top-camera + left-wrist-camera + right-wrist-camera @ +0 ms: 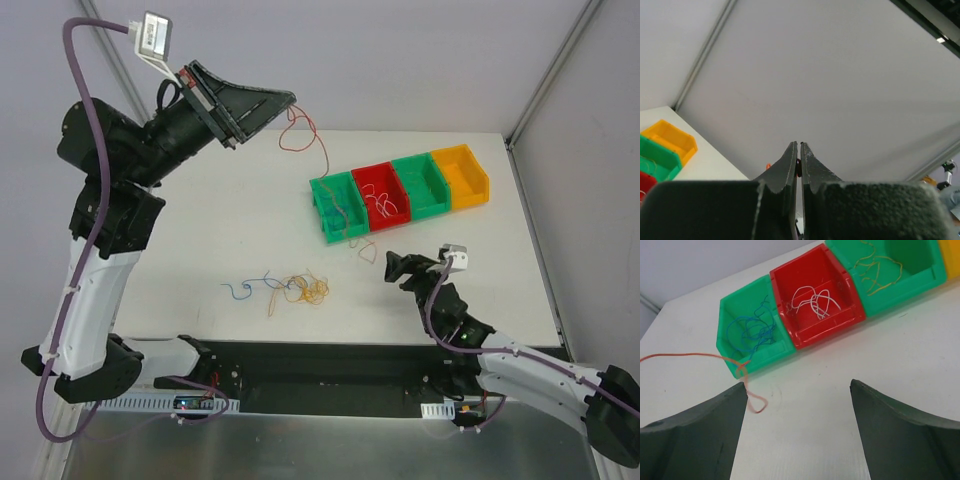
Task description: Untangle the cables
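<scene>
Above the table point(200, 230), left pincer point(290, 98) grips a red cable point(323, 158) hanging downward; right pincer point(797, 385) gapes.

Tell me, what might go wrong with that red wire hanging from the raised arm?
1. The red cable hangs from the shut left gripper and trails past the corner of the green bin. Pulling up might snag it there and tug the bin.
2. Its loose end dangles in the air in front of the open right gripper, unheld, so it could drag or flick away.
</scene>
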